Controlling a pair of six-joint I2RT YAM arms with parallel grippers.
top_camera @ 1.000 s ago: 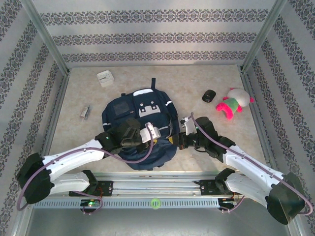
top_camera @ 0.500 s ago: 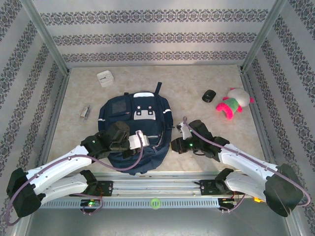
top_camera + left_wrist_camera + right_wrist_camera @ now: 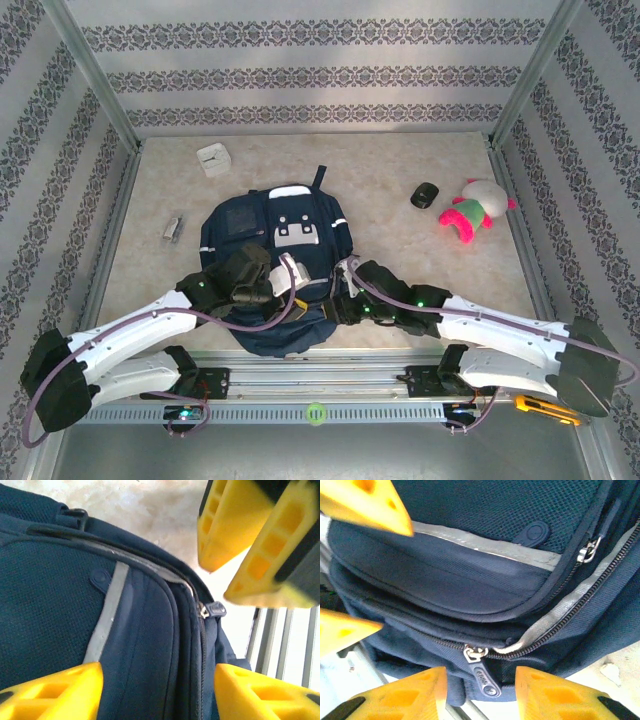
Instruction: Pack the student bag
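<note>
The student bag (image 3: pixel 258 228) lies flat in the middle of the table, navy with a grey-white patch (image 3: pixel 296 231). My left gripper (image 3: pixel 292 280) hovers open over its lower front. In the left wrist view the left gripper (image 3: pixel 157 695) straddles the zipped seam beside the pale stripe (image 3: pixel 106 615), touching nothing. My right gripper (image 3: pixel 345 303) is at the bag's near right edge. In the right wrist view the right gripper (image 3: pixel 480 692) is open, with a zipper pull (image 3: pixel 484 674) lying free between its fingertips (image 3: pixel 407 695). The two grippers sit close together.
A white cube clock (image 3: pixel 213 159) stands at the back left and a small grey item (image 3: pixel 173 228) lies left of the bag. A black mouse (image 3: pixel 425 194) and a plush toy (image 3: pixel 478 208) lie at the right. The metal rail (image 3: pixel 320 375) runs just below the bag.
Both grippers have gone from shut to open. The right gripper has moved left to the bag's near edge, and the bag has settled flatter and closer to the rail.
</note>
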